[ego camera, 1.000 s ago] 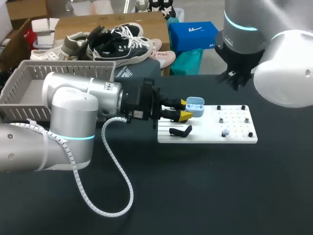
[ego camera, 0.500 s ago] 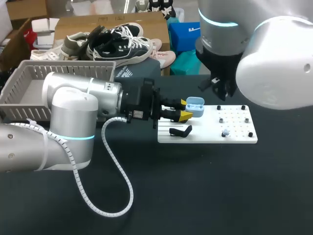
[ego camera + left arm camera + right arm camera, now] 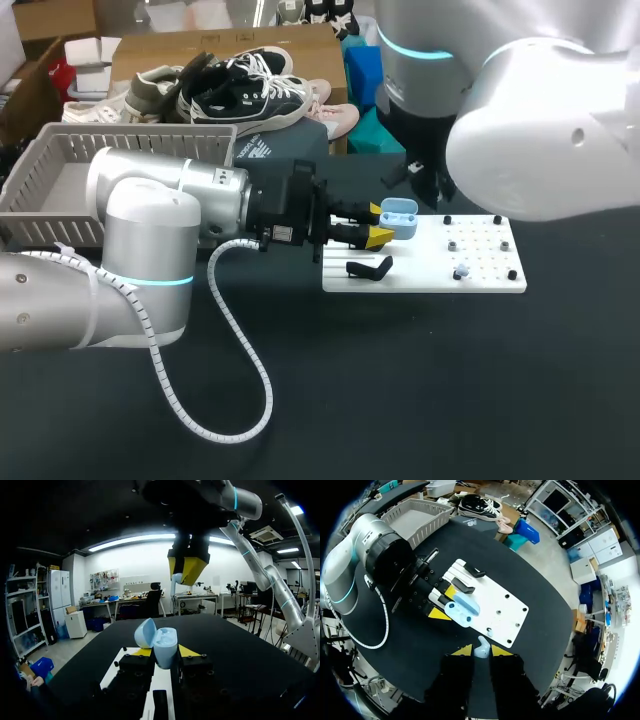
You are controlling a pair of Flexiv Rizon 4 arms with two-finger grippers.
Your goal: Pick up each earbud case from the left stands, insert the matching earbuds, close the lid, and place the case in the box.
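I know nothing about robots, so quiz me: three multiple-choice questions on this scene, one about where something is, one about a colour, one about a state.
1. Where is the loose earbud?
A. In the grey basket
B. Lying on the white board
C. Between the right gripper's fingers

2. What colour is the earbud case that the left gripper holds?
A. Light blue
B. Red
C. Black

3. How is the case's lid?
A. Shut
B. Open
C. Taken off

Answers: 1 C, the right wrist view shows it pinched between the yellow tips. 2 A, every view shows a pale blue shell. 3 B, the left wrist view shows the lid swung up off the body.
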